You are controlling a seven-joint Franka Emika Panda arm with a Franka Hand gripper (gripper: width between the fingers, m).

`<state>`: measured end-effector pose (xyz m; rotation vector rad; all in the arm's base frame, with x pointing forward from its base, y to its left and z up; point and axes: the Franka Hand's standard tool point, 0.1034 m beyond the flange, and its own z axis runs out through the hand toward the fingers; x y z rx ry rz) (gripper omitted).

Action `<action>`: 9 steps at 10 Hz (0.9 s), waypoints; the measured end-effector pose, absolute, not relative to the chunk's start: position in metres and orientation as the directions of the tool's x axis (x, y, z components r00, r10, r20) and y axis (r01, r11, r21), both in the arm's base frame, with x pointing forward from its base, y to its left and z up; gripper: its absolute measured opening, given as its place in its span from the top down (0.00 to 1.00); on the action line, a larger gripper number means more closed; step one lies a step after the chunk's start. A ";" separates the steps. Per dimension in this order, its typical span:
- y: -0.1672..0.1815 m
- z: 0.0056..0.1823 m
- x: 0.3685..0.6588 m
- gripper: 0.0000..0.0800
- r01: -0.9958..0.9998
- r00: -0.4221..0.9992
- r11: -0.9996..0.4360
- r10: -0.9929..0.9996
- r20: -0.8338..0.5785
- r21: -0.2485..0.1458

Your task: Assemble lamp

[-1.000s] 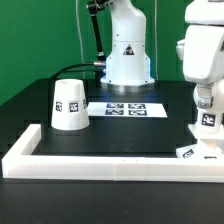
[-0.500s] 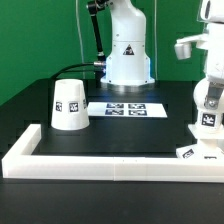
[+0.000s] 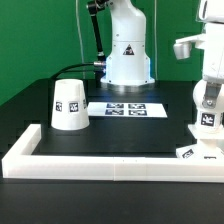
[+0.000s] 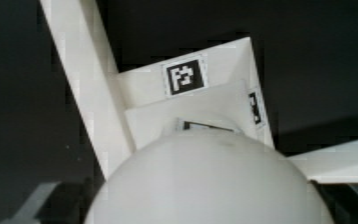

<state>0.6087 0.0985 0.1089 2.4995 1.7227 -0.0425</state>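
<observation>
The white cone shade (image 3: 68,104) stands on the black table at the exterior view's left. My gripper (image 3: 207,110) hangs at the exterior view's right, shut on the round white bulb (image 3: 207,119), which carries a square tag. The low angular base block (image 3: 191,152) lies just below it, next to the front rail. In the wrist view the bulb (image 4: 202,180) fills the foreground between my fingers, right above the tagged base block (image 4: 208,92). My fingertips show on either side of the bulb.
The marker board (image 3: 127,108) lies flat mid-table in front of the robot's white pedestal (image 3: 128,55). A long low white border rail (image 3: 110,165) runs along the front and up the left side; it also shows in the wrist view (image 4: 87,85).
My wrist has turned a little above the base block between one second ago and half a second ago. The bulb stays at about the same place. The shade has not moved.
</observation>
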 end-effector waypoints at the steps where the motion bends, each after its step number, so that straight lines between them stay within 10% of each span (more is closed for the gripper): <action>1: 0.099 0.109 0.608 0.28 0.896 0.443 -0.438 0.893 -0.076 0.075; 9: 0.101 0.109 0.604 0.28 0.331 0.943 -0.940 0.331 -0.022 0.075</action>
